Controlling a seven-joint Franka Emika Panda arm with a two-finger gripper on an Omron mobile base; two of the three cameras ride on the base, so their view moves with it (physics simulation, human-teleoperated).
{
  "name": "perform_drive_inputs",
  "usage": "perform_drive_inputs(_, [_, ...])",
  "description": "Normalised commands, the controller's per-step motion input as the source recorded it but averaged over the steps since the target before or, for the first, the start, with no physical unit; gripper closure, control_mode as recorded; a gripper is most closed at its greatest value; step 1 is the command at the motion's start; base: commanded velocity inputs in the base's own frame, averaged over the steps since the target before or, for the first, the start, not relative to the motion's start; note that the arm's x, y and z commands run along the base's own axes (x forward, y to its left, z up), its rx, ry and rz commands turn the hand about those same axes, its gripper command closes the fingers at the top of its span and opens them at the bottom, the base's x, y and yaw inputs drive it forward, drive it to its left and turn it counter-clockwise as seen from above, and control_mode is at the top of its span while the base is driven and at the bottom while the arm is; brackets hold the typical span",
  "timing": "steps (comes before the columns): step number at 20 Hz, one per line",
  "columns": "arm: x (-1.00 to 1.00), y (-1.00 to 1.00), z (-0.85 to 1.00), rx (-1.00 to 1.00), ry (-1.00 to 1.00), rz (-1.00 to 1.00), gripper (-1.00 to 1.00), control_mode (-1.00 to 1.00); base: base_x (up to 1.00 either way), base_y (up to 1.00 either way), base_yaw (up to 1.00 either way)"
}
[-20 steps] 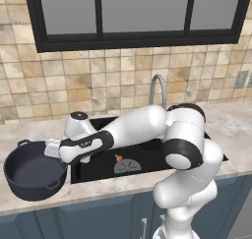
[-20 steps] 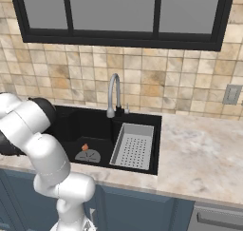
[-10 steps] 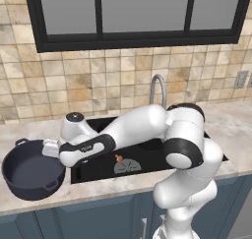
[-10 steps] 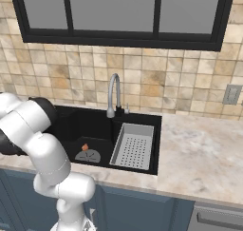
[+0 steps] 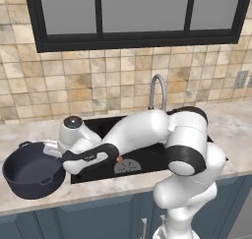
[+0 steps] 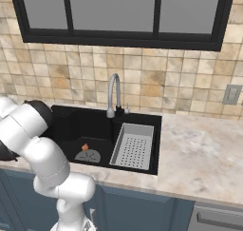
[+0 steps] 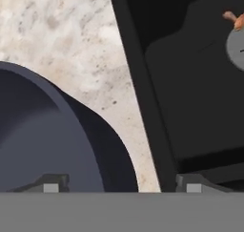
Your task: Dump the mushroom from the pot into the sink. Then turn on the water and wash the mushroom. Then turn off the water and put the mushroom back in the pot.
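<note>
End effector [image 5: 55, 150] with jaws spread apart at the right rim of the pot [image 5: 30, 170], gripping nothing.
White robot arm reaches left and low across a black recessed sink [image 5: 142, 159] to the dark navy pot, which stands upright on the speckled beige stone tabletop [image 5: 29, 134] just left of the basin. In the hand view the two finger tips [image 7: 51, 183] stand wide, one over the pot wall and one over the sink edge. The tiny orange-brown mushroom [image 6: 85, 147] lies on the sink floor touching the round grey drain [image 6: 88, 155]. A grey perforated strainer tray [image 6: 133, 145] sits in the basin's right part, a curved metal faucet [image 6: 113, 95] rises behind. Tan tiled wall [image 6: 180, 82], dark-framed window [image 6: 118, 11], blue-grey cabinets [image 6: 137, 206] below.
</note>
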Motion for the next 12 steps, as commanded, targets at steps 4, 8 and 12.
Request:
perform_drive_inputs(4, [-0.17, -0.37, 0.06, 0.05, -0.18, -0.11, -1.0, -1.0, 0.0, 0.0, 0.0])
perform_drive_inputs(8, [-0.26, -0.33, 0.54, 0.12, -0.26, -0.03, -1.0, -1.0, 0.0, 0.0, 0.0])
perform_drive_inputs(12, [-0.15, -0.36, 0.62, 0.11, -0.18, 0.0, -1.0, -1.0, 0.0, 0.0, 0.0])
